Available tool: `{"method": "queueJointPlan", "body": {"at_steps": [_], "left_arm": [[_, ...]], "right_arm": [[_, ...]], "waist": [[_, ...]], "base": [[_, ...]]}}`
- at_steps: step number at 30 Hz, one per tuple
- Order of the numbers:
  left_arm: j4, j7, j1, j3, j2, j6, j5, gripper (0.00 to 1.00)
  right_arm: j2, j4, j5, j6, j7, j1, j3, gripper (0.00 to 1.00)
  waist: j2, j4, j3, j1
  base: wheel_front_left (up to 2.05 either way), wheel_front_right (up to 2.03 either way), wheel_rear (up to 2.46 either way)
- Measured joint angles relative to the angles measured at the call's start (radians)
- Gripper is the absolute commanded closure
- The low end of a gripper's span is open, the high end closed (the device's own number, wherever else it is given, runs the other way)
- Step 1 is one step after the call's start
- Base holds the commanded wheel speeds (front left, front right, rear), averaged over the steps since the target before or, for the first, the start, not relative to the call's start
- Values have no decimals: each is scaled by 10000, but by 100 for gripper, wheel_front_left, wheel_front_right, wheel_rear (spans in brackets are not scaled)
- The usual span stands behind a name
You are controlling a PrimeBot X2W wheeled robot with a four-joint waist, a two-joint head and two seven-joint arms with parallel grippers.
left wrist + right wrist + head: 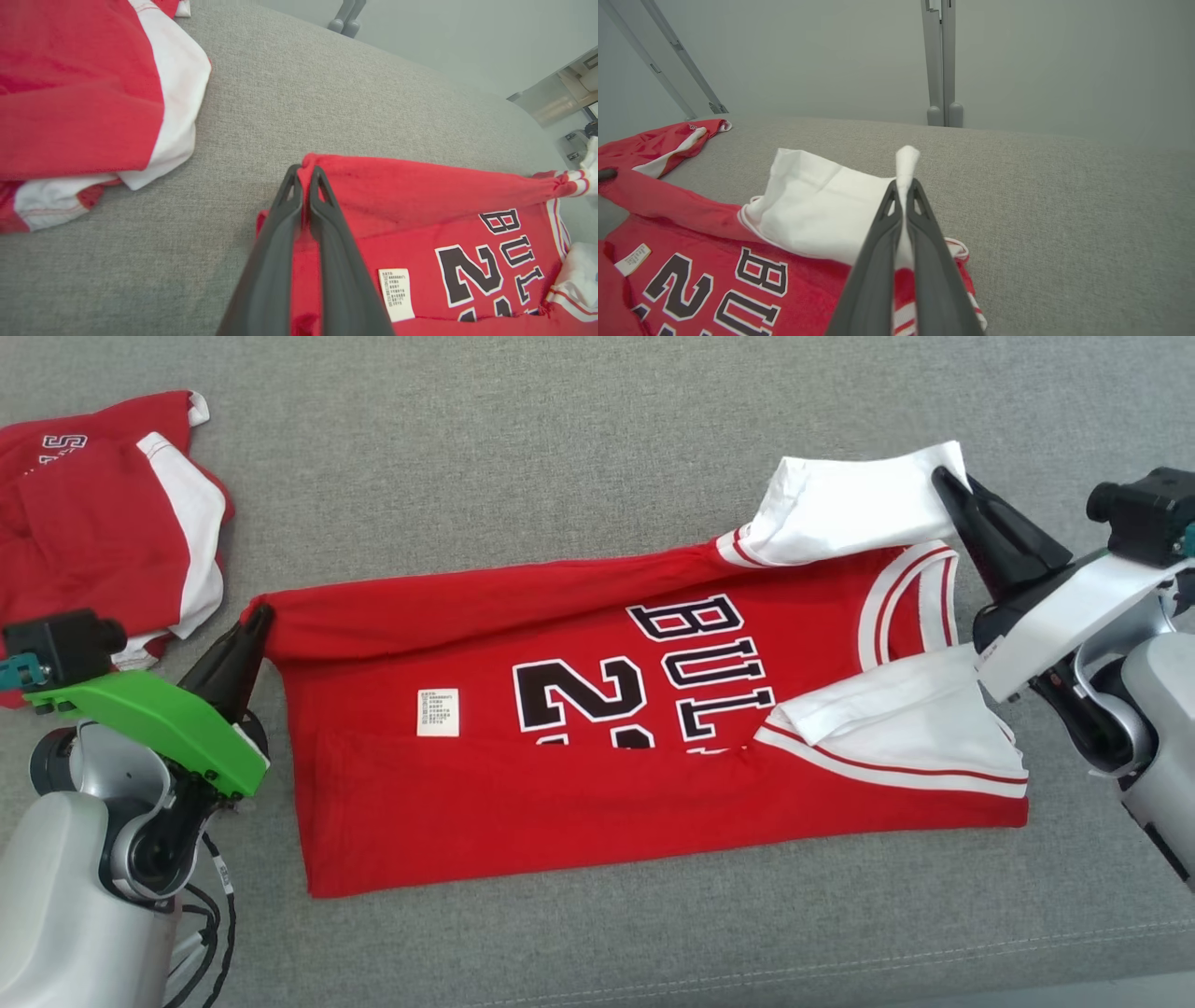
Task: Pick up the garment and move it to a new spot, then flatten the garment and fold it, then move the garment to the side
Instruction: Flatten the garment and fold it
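The left hand (259, 616) was closed on the garment (560, 793), its two dark fingers pinched on a red corner of the hem edge; the left wrist view showed red cloth clamped between the fingertips (293, 175). The right hand (941, 478) was closed on the white sleeve (840, 504), with a tuft of white cloth protruding past its tips. The garment, a red jersey with black lettering, lay on the grey upholstered surface (560, 457), spread between the two hands, its far edge drawn into a taut ridge from one hand to the other. A white care label (438, 712) lay near the left hand, on the side toward the right hand. A second red-and-white garment (112, 523) lay crumpled beyond the left hand, apart from the jersey.
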Motion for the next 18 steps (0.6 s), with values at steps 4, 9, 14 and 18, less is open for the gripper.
{"method": "queueJointPlan", "body": {"at_steps": [4,9,14,18], "left_arm": [[-98,-217,169,71,54,-8,-8,100],[-244,-387,366,27,50,-54,-8,100],[-295,-539,712,2,56,-54,-13,100],[-309,-631,896,-113,19,-54,-84,100]], "right_arm": [[2,-215,98,-128,-121,485,-6,100],[-36,-476,211,-307,-228,1140,-63,100],[-40,-802,276,-476,-288,1602,-61,100],[-44,-993,339,-581,-347,2013,-59,100]], "waist": [[0,-62,-89,0],[0,-57,-227,0],[0,-47,-320,0],[0,-39,-406,0]], "base": [[0,0,0],[0,0,0],[0,0,0],[0,0,0]]}}
